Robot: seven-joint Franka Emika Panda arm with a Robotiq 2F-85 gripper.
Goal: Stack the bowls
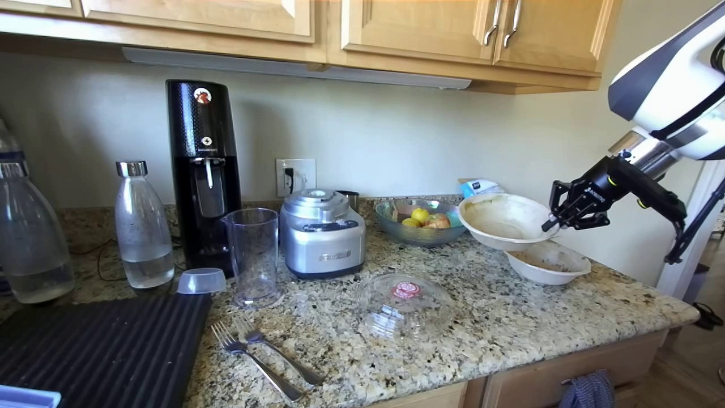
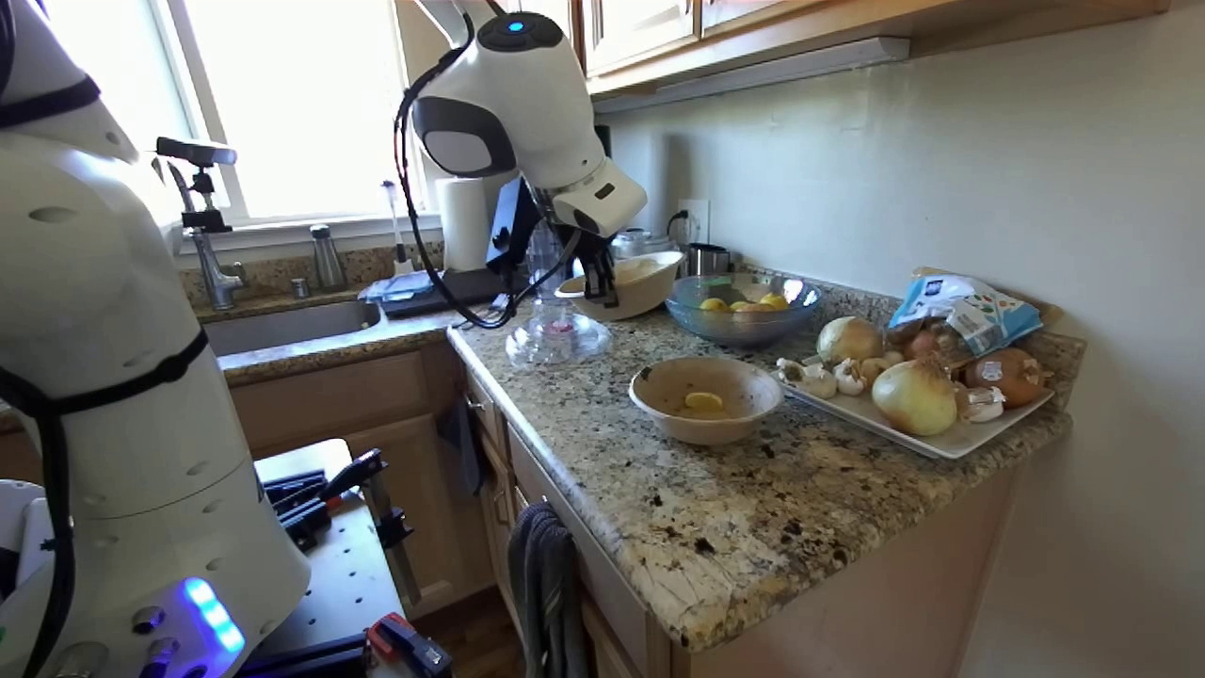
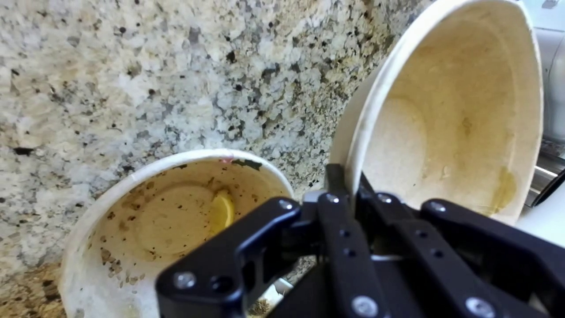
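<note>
The claw has the rim of the held bowl pinched, one finger on the outside and one inside. That bowl's tilted and up off the counter. The lower bowl sits upright on the counter, below the claw and off to one side, with a lemon slice and a bunch of dark specks in it. In the wrist view the claw blocks part of its rim.

Around that, the glass bowl of fruit is near the held bowl, on the side toward the wall, and there's a clear dome with a red sticker nearer the counter's front edge. Past those: a food processor and a tall black machine, both close to the wall.

In an exterior view you get two forks up front, the bowls overlap and the lemon's out of sight. In an exterior view there's a white plate of onions and garlic just beside the lower bowl (can't tell if they touch), and there you can see the lemon plus some counter between the bowls. A blue-and-white bag shows in both exterior views.
</note>
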